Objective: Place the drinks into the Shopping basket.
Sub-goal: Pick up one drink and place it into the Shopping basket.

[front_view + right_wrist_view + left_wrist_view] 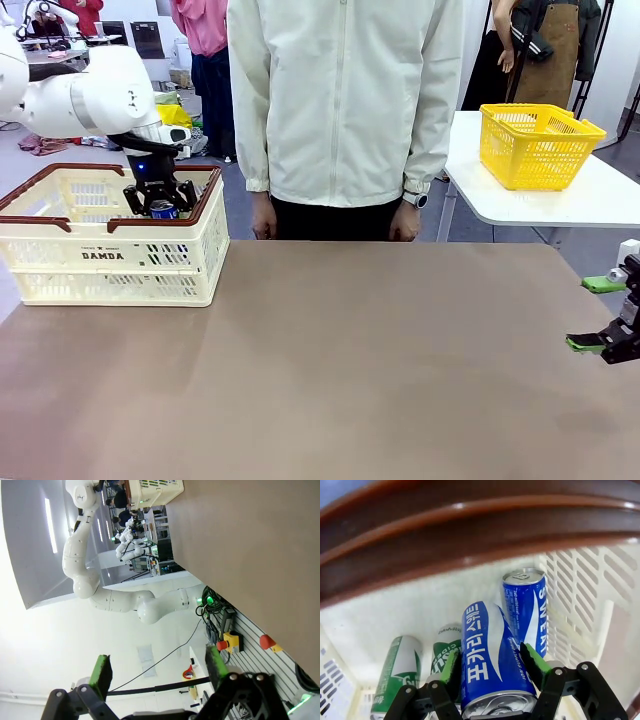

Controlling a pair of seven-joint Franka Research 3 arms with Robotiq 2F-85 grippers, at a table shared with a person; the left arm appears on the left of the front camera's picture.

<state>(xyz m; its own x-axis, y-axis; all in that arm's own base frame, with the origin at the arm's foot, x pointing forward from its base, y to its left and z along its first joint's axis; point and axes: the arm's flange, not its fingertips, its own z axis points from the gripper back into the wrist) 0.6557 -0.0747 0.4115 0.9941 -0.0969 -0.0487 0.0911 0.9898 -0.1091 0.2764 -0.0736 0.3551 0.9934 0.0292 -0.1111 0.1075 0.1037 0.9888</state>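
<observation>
The cream Shopping basket (110, 255) with a brown rim stands at the table's left. My left gripper (160, 198) hangs inside it, shut on a blue drink can (163, 210). In the left wrist view the green pads (451, 667) clamp this blue can (487, 655) on both sides, just under the brown rim (470, 525). On the basket floor beyond it are a second blue can (526, 605) and two green cans (400, 672) (444, 647). My right gripper (595, 314) hovers open at the table's right edge, its pads (102, 675) wide apart with nothing between them.
A person (345, 110) stands at the far side of the brown table (350, 360), hands down at the edge. A yellow mesh basket (540, 145) sits on a separate white table at the back right.
</observation>
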